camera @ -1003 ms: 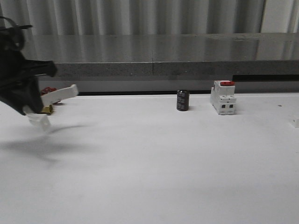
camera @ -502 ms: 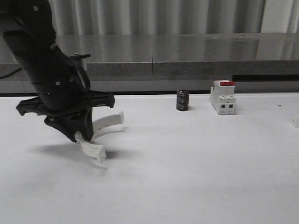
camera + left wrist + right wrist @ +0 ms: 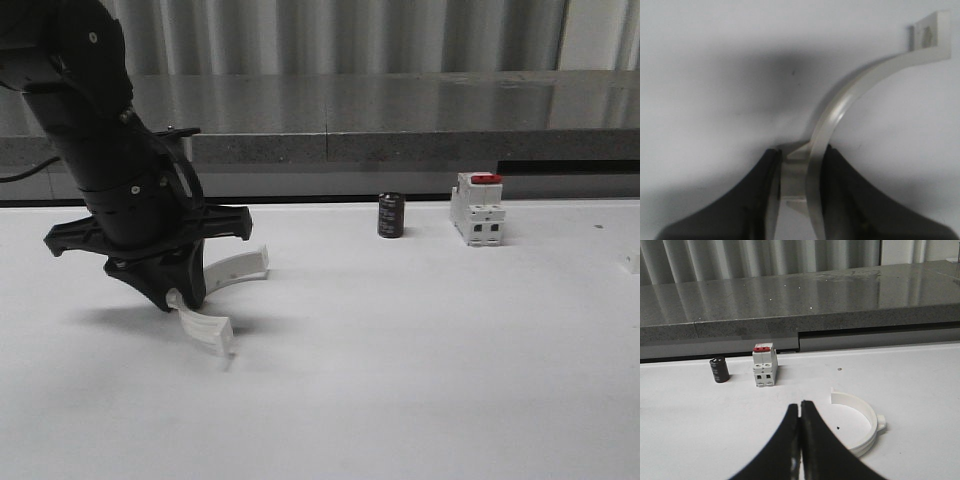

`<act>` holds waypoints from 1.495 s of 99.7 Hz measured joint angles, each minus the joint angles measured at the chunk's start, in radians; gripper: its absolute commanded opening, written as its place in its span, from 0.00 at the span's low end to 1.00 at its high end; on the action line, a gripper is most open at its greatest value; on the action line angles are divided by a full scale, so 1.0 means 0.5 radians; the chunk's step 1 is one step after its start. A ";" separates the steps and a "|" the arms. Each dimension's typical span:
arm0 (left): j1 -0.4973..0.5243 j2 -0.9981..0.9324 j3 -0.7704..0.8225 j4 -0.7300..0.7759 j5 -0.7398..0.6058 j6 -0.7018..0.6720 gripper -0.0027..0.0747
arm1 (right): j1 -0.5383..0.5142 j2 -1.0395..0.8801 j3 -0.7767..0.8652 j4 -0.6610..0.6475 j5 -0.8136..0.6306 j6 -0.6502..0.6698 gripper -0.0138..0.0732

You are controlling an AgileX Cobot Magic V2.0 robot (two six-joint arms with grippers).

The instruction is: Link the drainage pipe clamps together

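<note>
Left gripper (image 3: 178,295), matte black, pinching a smooth white plastic half-ring clamp (image 3: 222,296) at its mid-arc tab, curved band w/ squared end tabs held low over the plain white table (image 3: 420,380) on the left side. Right gripper (image 3: 800,440) w/ glossy black tapered jaws pressed together on nothing, second half-ring clamp (image 3: 862,422) lying flat on the table well below and beyond them. Near the table's back edge: small dark cylinder (image 3: 391,215) & boxy white breaker (image 3: 477,209) w/ red top, well apart from both clamps, nothing between.

1 white half-ring clamp (image 3: 215,300) hangs tilted just above the table, pinched at its mid-arc tab. The other clamp (image 3: 860,422) lies flat on the table.
</note>
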 measured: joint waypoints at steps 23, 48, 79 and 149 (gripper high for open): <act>0.000 0.005 -0.003 0.000 -0.008 0.000 0.42 | 0.000 0.000 0.000 0.000 0.000 0.000 0.08; -0.003 0.005 -0.020 0.000 -0.022 0.000 0.77 | 0.000 0.000 0.000 0.000 0.000 0.000 0.08; -0.003 -0.067 -0.006 0.077 -0.005 0.000 0.77 | 0.000 0.000 0.000 0.000 0.000 0.000 0.08; 0.543 -1.580 0.699 0.437 -0.004 0.004 0.77 | 0.000 0.000 0.000 0.000 0.000 0.000 0.08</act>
